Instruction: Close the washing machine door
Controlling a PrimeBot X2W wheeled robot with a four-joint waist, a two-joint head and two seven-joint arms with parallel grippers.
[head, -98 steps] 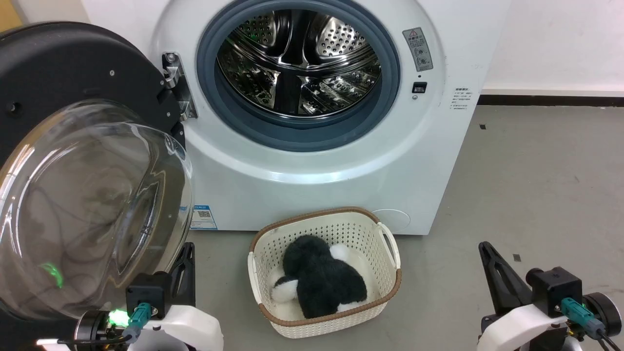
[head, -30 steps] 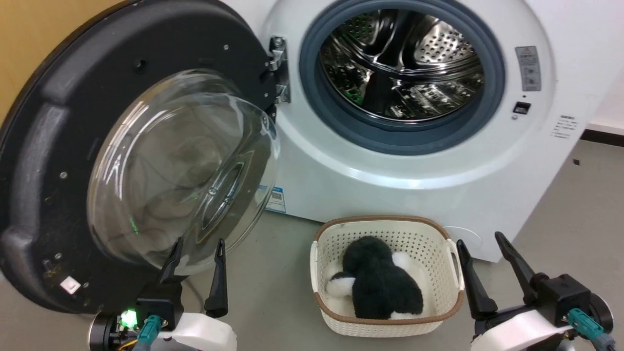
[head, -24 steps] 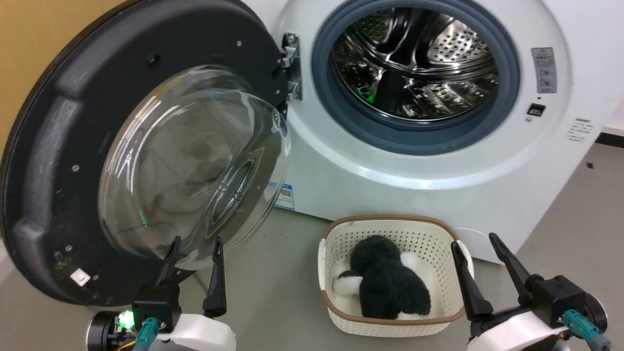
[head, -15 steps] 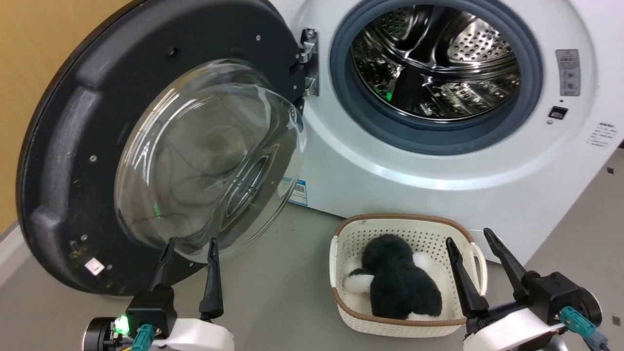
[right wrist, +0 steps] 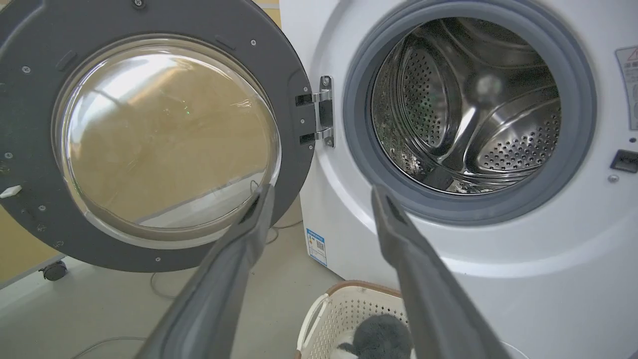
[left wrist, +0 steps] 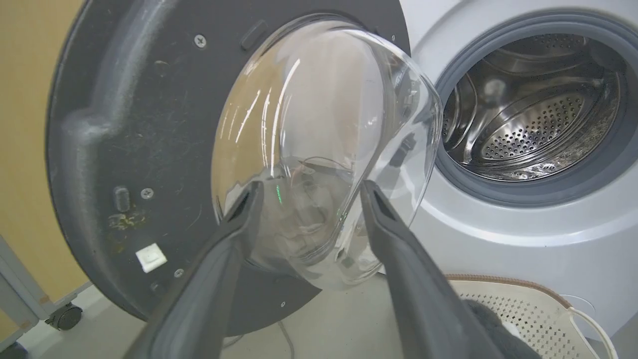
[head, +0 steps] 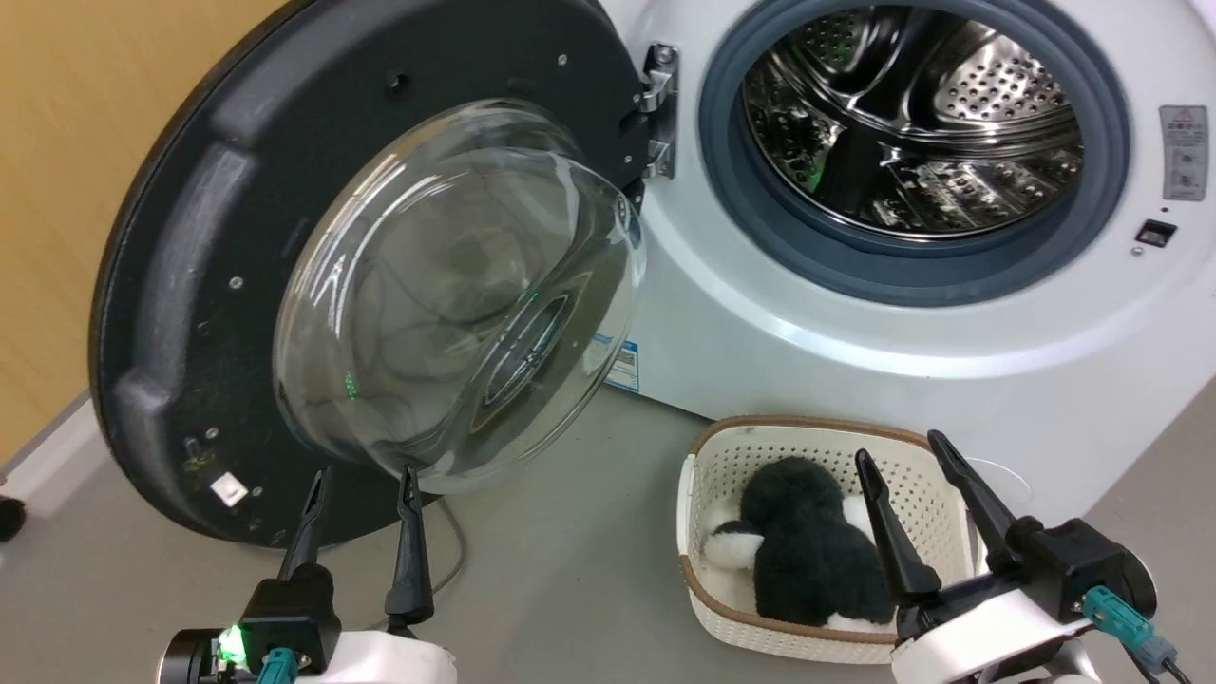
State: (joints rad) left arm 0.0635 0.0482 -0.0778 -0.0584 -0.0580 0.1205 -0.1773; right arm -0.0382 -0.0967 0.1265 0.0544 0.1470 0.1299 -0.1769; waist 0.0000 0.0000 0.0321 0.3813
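Grey floor runs wide underneath, with a tan wall on the left. The white washer stands here, its top and right side cut off by the frame, steel drum gaping. The door hangs wide open left of the drum, on its hinge, glass bowl bulging this way and outer face turned away. The basket sits at the washer's foot, and its dark toy is partly masked by the right gripper, fingers spread, empty. The left gripper, fingers apart, is at the bowl's lower edge; contact is impossible to call.
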